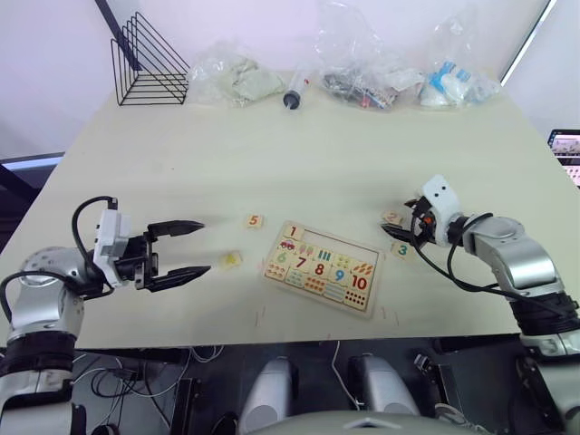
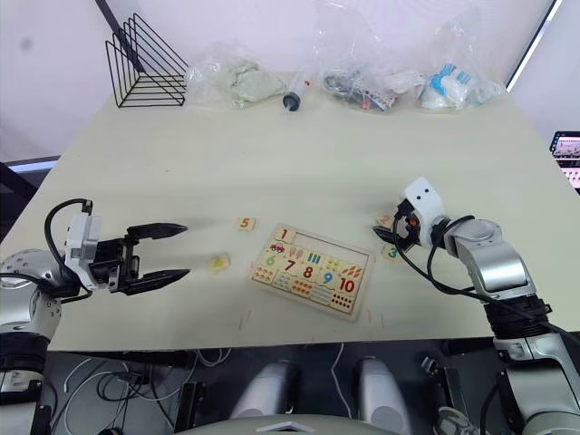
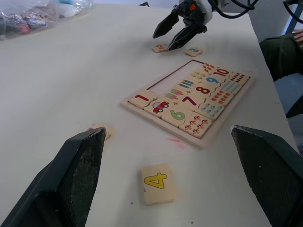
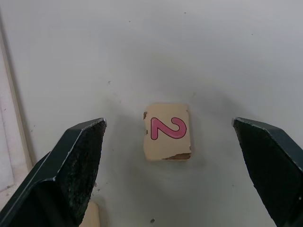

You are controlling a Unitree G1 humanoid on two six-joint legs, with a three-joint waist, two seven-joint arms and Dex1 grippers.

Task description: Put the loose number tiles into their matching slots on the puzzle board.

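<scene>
tile 2 (image 4: 166,138) between right gripper (image 4: 170,142) fingers

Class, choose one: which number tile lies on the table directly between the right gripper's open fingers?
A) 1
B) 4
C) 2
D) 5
C: the right wrist view shows the pink 2 tile lying flat on the table, centred ahead of the right gripper, whose fingers stand wide apart.

Matt light-wood puzzle board (image 1: 319,268); black wire rack (image 1: 149,63).
</scene>
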